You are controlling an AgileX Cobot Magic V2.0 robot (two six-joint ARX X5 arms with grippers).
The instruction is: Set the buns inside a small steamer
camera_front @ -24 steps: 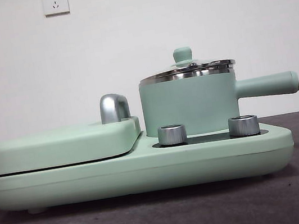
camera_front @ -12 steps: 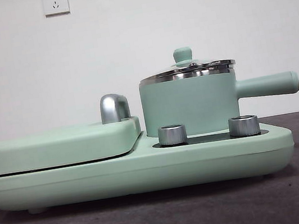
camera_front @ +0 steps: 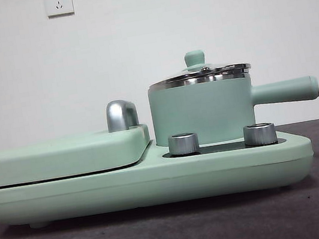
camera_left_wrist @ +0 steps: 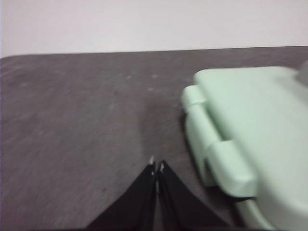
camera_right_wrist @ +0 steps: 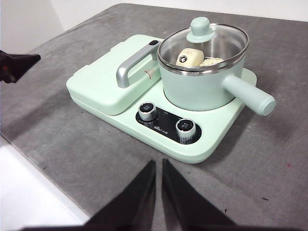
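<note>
The small steamer (camera_front: 202, 113) is a mint-green pot with a side handle (camera_front: 285, 91), standing on the right of a mint-green base with its glass lid on. In the right wrist view the steamer (camera_right_wrist: 197, 89) shows two buns through the lid: a smooth cream bun (camera_right_wrist: 189, 57) and a pleated one (camera_right_wrist: 212, 61) beside it. My right gripper (camera_right_wrist: 159, 164) is shut and empty, held back in front of the appliance. My left gripper (camera_left_wrist: 157, 166) is shut and empty, low over the table beside the griddle's end (camera_left_wrist: 240, 130).
The flat lidded griddle (camera_front: 62, 156) with a chrome handle (camera_front: 121, 114) fills the left of the base. Two steel knobs (camera_front: 183, 143) sit at the front of the base. The left arm's dark tip (camera_right_wrist: 14, 65) shows at the far side. The table's near edge (camera_right_wrist: 43, 178) runs close by.
</note>
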